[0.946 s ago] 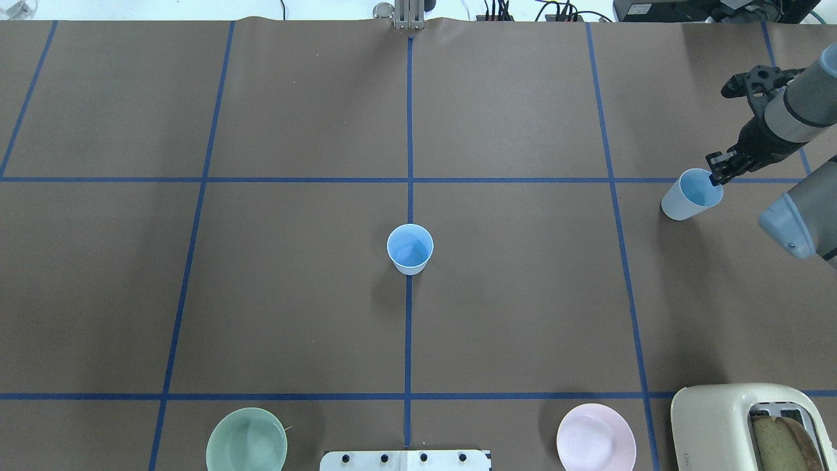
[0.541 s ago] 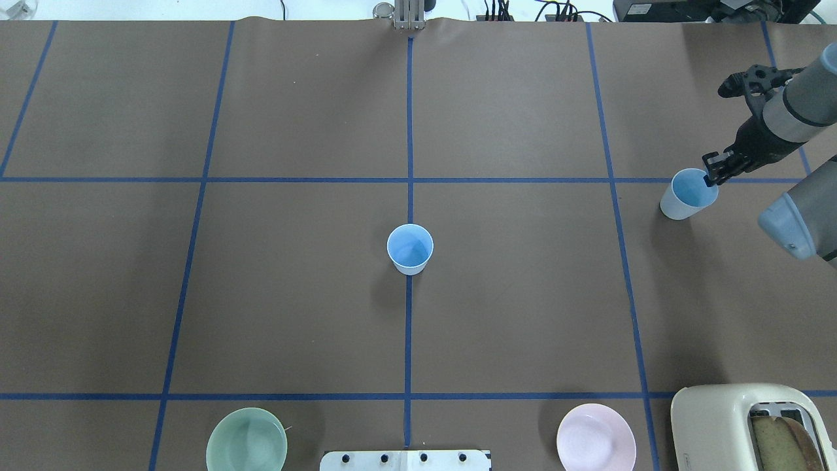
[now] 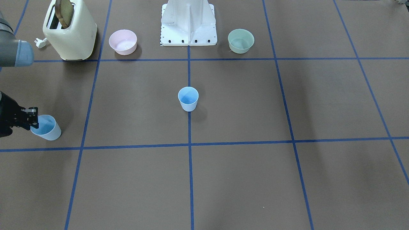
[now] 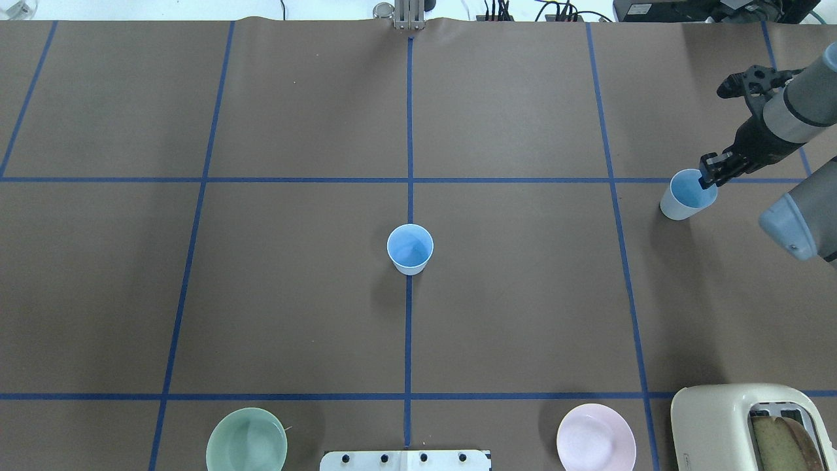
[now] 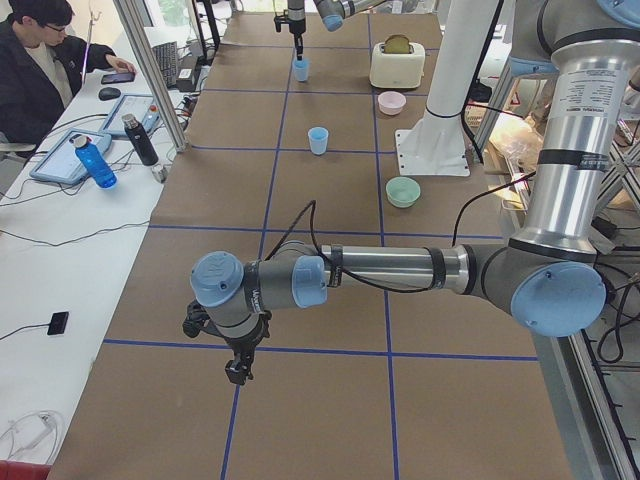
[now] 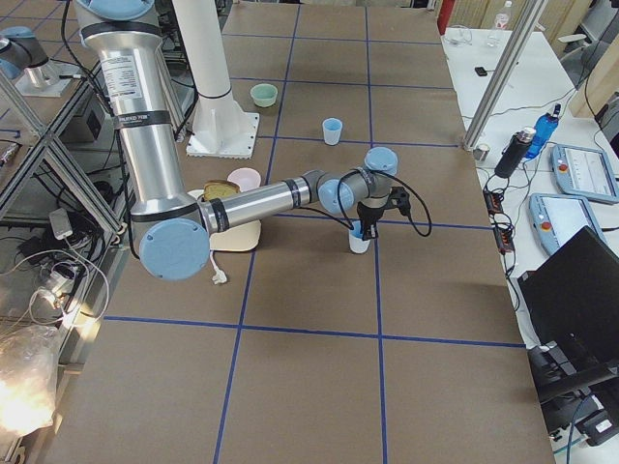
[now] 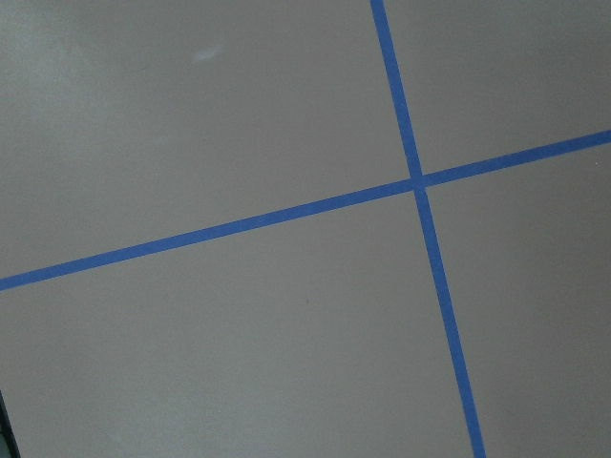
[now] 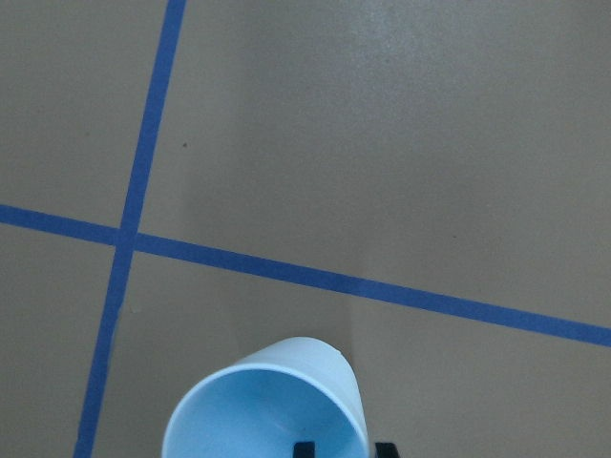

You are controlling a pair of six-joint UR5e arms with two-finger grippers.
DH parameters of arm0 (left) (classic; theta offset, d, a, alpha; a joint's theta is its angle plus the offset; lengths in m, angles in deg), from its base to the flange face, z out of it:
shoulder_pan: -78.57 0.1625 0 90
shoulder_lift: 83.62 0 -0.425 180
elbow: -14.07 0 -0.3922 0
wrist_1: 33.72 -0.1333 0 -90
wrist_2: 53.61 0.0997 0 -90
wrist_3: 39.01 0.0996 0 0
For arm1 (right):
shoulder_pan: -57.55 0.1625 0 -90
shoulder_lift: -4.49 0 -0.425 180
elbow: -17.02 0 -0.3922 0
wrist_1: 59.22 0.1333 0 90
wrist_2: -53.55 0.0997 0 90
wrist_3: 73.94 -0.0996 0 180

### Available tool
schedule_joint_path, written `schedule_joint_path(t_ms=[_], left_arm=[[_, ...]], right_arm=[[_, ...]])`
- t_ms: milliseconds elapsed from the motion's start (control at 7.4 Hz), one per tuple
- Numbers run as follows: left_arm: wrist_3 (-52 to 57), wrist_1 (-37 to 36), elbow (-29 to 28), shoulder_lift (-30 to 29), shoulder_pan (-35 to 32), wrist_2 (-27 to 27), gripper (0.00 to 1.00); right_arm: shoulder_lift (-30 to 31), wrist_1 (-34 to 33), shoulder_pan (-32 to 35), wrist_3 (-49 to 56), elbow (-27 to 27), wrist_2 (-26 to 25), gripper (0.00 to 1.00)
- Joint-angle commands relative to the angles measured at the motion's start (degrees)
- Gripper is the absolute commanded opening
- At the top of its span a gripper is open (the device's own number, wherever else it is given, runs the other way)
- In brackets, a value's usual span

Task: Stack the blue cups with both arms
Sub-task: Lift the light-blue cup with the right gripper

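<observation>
One blue cup (image 4: 410,248) stands upright on the centre tape line, also in the front view (image 3: 188,98). The second blue cup (image 4: 683,196) is at the table's right side, upright, with my right gripper (image 4: 709,175) partly open around its rim. The right wrist view shows that cup (image 8: 267,410) from above with the fingertips (image 8: 304,448) on either side of its rim. It also shows in the front view (image 3: 48,128). My left gripper (image 5: 237,372) shows only in the exterior left view, well above the table, far from both cups. I cannot tell whether it is open or shut.
A green bowl (image 4: 246,439) and a pink bowl (image 4: 596,437) sit near the robot's base, on either side of the white pedestal (image 3: 188,22). A cream toaster (image 4: 745,425) holding a bread slice stands at the near right corner.
My right gripper and the cup in it have shifted slightly left. The centre cup has not moved.
</observation>
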Motion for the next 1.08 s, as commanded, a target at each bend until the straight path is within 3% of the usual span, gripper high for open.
schedule_joint_path(t_ms=[0, 405, 676, 946], left_arm=[[0.0, 0.0, 0.0, 0.0, -0.1, 0.0, 0.98], [0.0, 0.0, 0.2, 0.0, 0.0, 0.0, 0.98], [0.0, 0.0, 0.3, 0.0, 0.0, 0.0, 0.98], [0.0, 0.0, 0.3, 0.0, 0.0, 0.0, 0.98]], right_arm=[[0.2, 0.1, 0.0, 0.1, -1.0, -0.1, 0.34], [0.2, 0.1, -0.1, 0.2, -1.4, -0.1, 0.31], [0.2, 0.1, -0.1, 0.3, -1.7, -0.2, 0.00], [0.1, 0.1, 0.0, 0.3, -1.2, -0.1, 0.00]])
